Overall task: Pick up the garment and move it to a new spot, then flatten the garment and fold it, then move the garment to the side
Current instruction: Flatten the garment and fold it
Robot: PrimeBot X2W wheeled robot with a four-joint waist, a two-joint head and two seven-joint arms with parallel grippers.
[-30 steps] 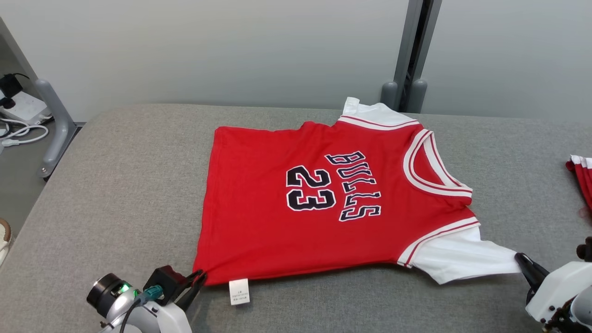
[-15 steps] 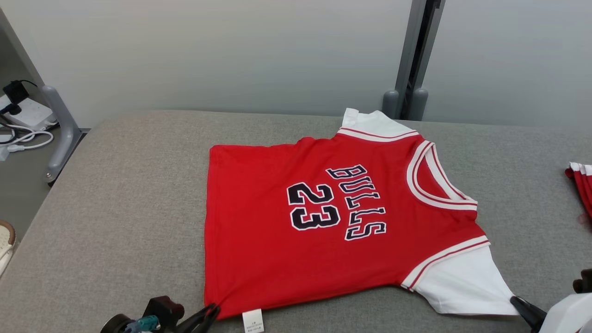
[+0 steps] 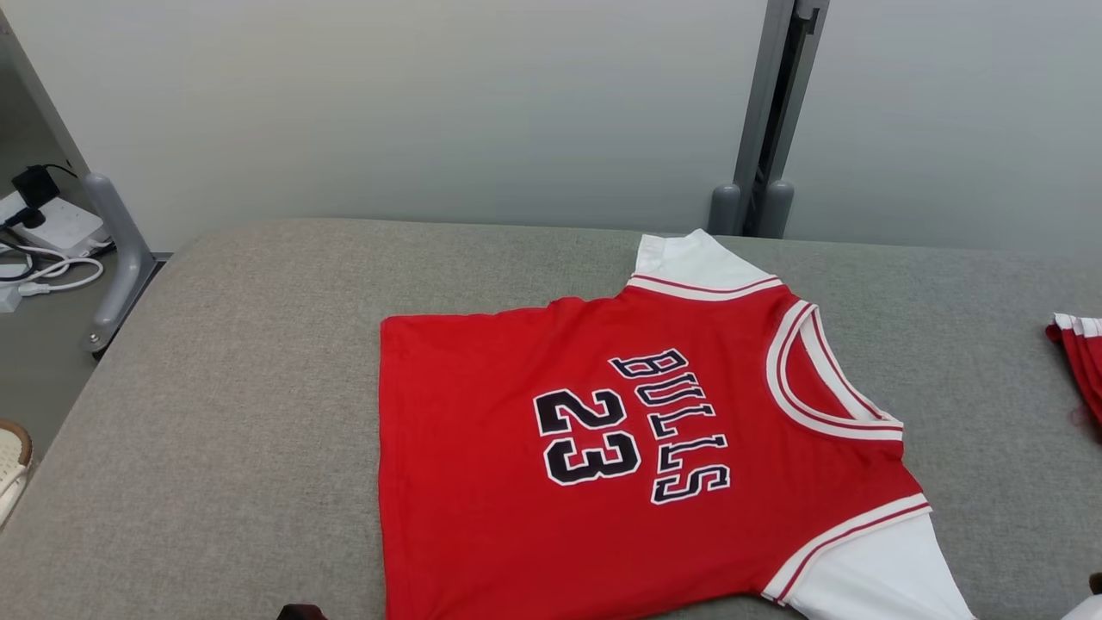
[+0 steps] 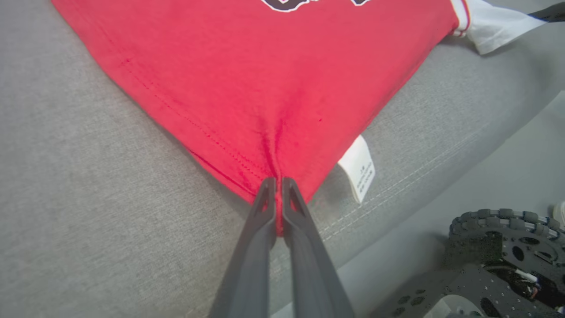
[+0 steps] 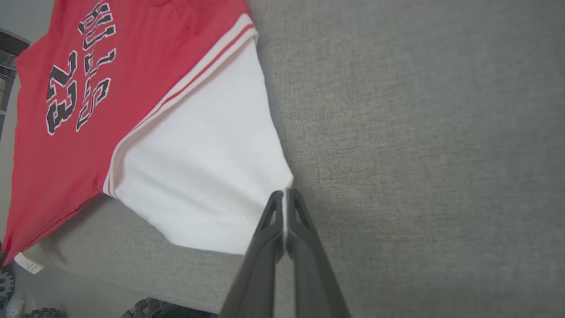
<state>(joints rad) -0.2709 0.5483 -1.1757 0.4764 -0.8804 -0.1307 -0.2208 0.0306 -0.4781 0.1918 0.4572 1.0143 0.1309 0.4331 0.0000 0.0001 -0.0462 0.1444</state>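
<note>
A red jersey (image 3: 594, 448) with white sleeves, printed "BULLS 23", lies flat on the grey padded table (image 3: 241, 387), collar to the right. In the left wrist view my left gripper (image 4: 276, 183) is shut on the jersey's red hem corner (image 4: 273, 150), next to a white care label (image 4: 359, 168). In the right wrist view my right gripper (image 5: 286, 194) is shut on the corner of the near white sleeve (image 5: 207, 172). The jersey's near edge hangs close to the table's front edge.
Another red and white garment (image 3: 1076, 353) lies at the table's right edge. A grey post (image 3: 116, 250) and white cables (image 3: 52, 267) stand off the table's left side. My wheeled base (image 4: 503, 251) shows below the table's front edge.
The jersey has been drawn toward the table's near edge by both grippers, which have dropped below the head view. The head camera has also tilted, showing more wall.
</note>
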